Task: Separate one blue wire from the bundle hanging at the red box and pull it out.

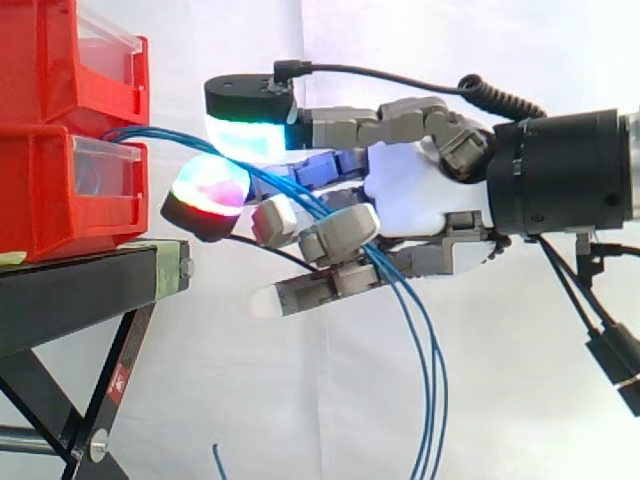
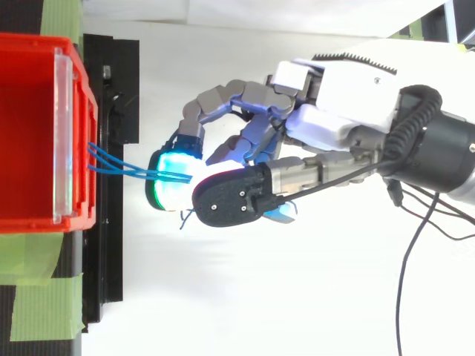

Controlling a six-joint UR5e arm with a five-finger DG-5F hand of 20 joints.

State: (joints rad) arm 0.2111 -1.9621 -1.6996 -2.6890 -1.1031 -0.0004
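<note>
Blue wires (image 1: 160,135) run sideways from red box (image 1: 60,190) (then droop), fingers (image 1: 210,190) curled round them.

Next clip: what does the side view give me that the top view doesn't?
Side view: blue wires loop down below the hand; two red bins stack on a black stand. Top view: the upper bin's open inside; the wires splay apart at its front. Both: the hand curled round the wires just in front of the bins.

White-and-grey robot hand (image 1: 420,205) (glowing pads (image 1: 210,188))
</note>
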